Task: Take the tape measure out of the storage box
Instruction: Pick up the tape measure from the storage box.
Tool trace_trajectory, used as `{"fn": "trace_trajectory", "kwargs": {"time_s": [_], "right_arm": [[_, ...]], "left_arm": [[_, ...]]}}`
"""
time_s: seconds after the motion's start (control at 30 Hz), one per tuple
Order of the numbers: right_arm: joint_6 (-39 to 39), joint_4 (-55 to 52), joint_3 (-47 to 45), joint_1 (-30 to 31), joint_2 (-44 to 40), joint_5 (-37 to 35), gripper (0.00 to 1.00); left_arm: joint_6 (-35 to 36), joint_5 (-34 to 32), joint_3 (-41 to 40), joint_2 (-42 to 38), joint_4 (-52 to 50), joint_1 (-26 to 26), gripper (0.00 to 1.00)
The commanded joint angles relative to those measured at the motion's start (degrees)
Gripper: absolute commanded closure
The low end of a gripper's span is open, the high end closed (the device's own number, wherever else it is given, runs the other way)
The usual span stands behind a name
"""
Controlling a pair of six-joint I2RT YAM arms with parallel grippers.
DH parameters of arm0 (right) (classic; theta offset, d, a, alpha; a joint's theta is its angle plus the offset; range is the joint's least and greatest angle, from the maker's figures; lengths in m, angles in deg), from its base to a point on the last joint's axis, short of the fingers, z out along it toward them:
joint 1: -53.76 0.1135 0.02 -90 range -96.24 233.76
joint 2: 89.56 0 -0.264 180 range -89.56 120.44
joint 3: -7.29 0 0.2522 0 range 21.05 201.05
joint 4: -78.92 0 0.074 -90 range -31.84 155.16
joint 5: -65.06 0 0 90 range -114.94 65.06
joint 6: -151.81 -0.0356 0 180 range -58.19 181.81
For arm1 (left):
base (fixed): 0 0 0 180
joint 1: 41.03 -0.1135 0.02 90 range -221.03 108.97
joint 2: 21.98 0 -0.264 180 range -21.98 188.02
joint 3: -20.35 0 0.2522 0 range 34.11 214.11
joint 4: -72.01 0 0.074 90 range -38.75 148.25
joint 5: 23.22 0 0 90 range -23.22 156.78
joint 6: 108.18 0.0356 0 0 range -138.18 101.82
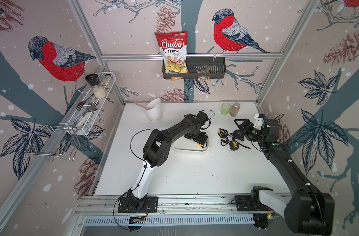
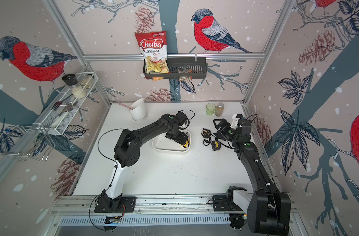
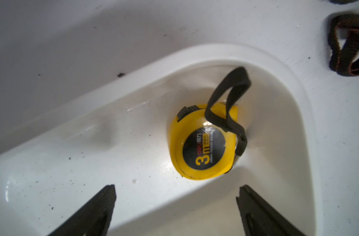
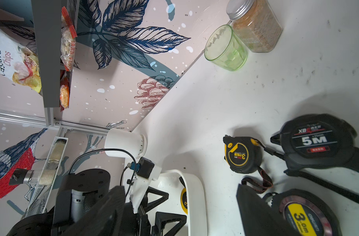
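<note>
I am holding the left end effector (image 3: 176,189), spread wide and empty, just above the yellow tape measure (image 3: 203,143) lying flat in the storage box (image 3: 287,85) corner, fearing a finger striking the box wall or snagging the strap (image 3: 231,87).

Walls (image 1: 133,30) papered in pale pink carry red-breasted birds, pinecones and dark leaves. Aluminium rails (image 1: 133,56) frame the corners. A black slotted basket (image 1: 211,67) hangs on the back rail; a white mesh shelf (image 1: 92,120) hangs on the side wall. The white tabletop (image 1: 195,173) looks speckled, perhaps with dirt.
</note>
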Motion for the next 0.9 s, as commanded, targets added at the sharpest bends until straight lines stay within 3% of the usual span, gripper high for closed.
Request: {"fn": "trace_trajectory", "kwargs": {"time_s": [0.0,0.7,0.8,0.87], "right_arm": [[-1.3,2.7,-0.5,0.1,-0.4,0.7,0.09],[-4.6,6.6,-2.8,0.0,-0.7,1.5,0.1],[-4.6,6.6,-2.8,0.1,-0.5,1.9,0.15],[-4.7,6.8,-3.0,0.1,-0.2,2.1,0.18]], "left_arm": [[0.8,1.3,-0.3,0.7,1.7,0.4,0.03],[-2.4,-2.8,-2.9,4.0,10.2,1.4,0.04],[-2.5,-3.5,-3.0,3.7,10.3,1.4,0.11],[-2.5,-3.7,-3.5,2.9,10.7,1.4,0.22]]}}
